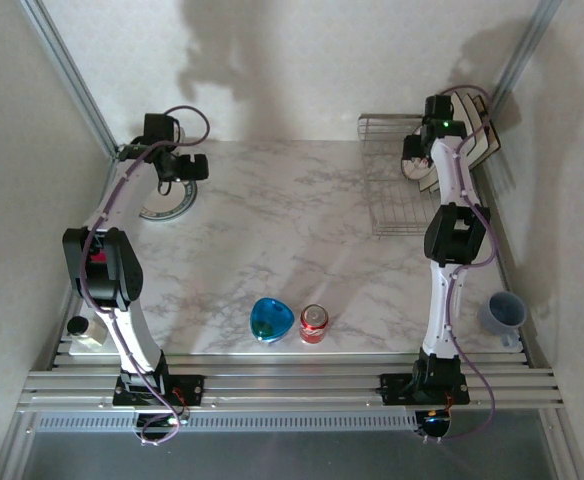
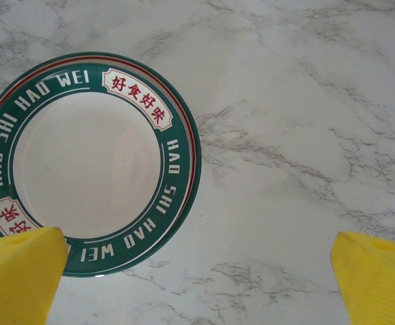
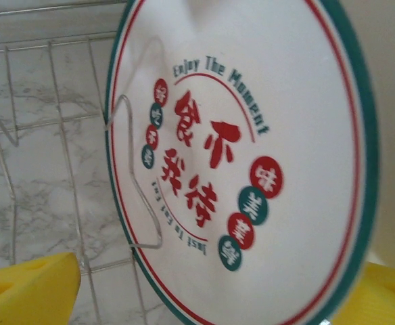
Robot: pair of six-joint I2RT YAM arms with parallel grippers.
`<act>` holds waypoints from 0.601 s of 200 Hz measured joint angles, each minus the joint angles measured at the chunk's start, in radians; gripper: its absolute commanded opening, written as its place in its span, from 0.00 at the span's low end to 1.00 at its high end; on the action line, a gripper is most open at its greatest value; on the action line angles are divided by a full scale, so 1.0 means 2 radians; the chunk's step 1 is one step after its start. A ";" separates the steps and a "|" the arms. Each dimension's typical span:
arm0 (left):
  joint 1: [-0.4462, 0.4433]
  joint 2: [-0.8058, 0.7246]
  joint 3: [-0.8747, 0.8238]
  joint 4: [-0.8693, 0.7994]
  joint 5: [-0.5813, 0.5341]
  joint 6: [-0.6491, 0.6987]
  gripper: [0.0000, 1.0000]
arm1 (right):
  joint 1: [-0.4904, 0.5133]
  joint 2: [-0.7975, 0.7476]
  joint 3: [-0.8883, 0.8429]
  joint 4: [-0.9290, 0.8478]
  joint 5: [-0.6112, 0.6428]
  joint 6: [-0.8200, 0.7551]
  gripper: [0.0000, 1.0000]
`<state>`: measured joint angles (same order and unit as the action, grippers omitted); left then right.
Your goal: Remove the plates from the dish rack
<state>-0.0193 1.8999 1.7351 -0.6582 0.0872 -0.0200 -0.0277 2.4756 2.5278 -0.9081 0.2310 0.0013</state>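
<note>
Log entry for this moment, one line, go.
left gripper: open, above green-rimmed plate flat on table | right gripper: open, straddling upright plate in dish rack | grasp: not yet closed

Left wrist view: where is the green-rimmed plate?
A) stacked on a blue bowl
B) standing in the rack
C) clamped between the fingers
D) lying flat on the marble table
D: the plate lies face up, flat on the marble table.
</note>
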 measured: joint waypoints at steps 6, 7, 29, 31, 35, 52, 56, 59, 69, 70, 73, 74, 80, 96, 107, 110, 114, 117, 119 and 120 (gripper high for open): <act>0.000 0.000 0.000 0.000 0.000 0.001 1.00 | 0.000 0.001 0.002 0.001 -0.004 0.002 0.87; 0.000 0.000 0.000 0.000 0.000 0.001 1.00 | 0.000 0.001 0.002 0.001 -0.004 0.002 0.87; 0.000 0.001 0.000 0.001 0.000 0.001 1.00 | -0.001 0.004 0.006 0.004 -0.023 0.008 0.83; 0.000 0.001 0.000 0.001 0.000 0.001 1.00 | -0.002 0.004 0.006 0.004 -0.024 0.009 0.83; 0.000 0.001 0.000 0.001 0.000 0.001 1.00 | -0.002 0.004 0.006 0.005 -0.027 0.010 0.82; 0.000 0.001 -0.001 0.001 0.000 0.001 1.00 | -0.003 0.004 0.006 0.007 -0.041 0.014 0.80; 0.000 0.001 -0.001 0.001 0.000 0.001 1.00 | -0.003 0.004 0.006 0.008 -0.044 0.015 0.79; 0.000 0.001 -0.001 0.001 0.000 0.001 1.00 | -0.003 0.004 0.006 0.008 -0.046 0.016 0.78; 0.000 0.001 -0.001 0.002 0.000 0.001 1.00 | -0.004 0.004 0.006 0.010 -0.052 0.020 0.77; 0.000 0.001 -0.001 0.002 0.000 0.001 1.00 | -0.004 0.004 0.006 0.010 -0.053 0.020 0.76; 0.000 0.001 -0.001 0.002 0.000 0.001 1.00 | -0.004 0.004 0.006 0.011 -0.053 0.020 0.76; 0.000 0.001 -0.002 0.002 0.000 0.001 1.00 | -0.004 0.004 0.006 0.011 -0.053 0.020 0.76; 0.000 0.001 -0.002 0.002 0.000 0.001 1.00 | -0.004 0.004 0.006 0.013 -0.055 0.021 0.75; 0.000 0.001 -0.006 0.006 0.000 0.001 1.00 | -0.004 0.004 0.006 0.016 -0.056 0.023 0.71; 0.000 0.001 -0.009 0.005 0.000 0.001 0.99 | -0.004 0.004 0.006 0.018 -0.056 0.024 0.69; 0.000 0.001 -0.009 0.006 0.000 0.001 1.00 | -0.004 0.004 0.006 0.019 -0.056 0.024 0.69; 0.000 0.002 -0.009 0.005 0.000 0.001 0.99 | -0.004 0.005 0.006 0.020 -0.055 0.025 0.69; 0.000 0.002 -0.009 0.006 0.000 0.001 1.00 | -0.004 0.005 0.006 0.021 -0.054 0.025 0.68; 0.000 0.003 -0.009 0.006 0.000 0.001 1.00 | -0.004 0.005 0.006 0.022 -0.053 0.025 0.68; 0.000 0.003 -0.009 0.006 0.000 0.001 1.00 | -0.004 0.005 0.006 0.023 -0.053 0.025 0.68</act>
<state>-0.0193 1.9053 1.7164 -0.6464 0.0875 -0.0177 -0.0349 2.4855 2.5401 -0.8631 0.1253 0.0513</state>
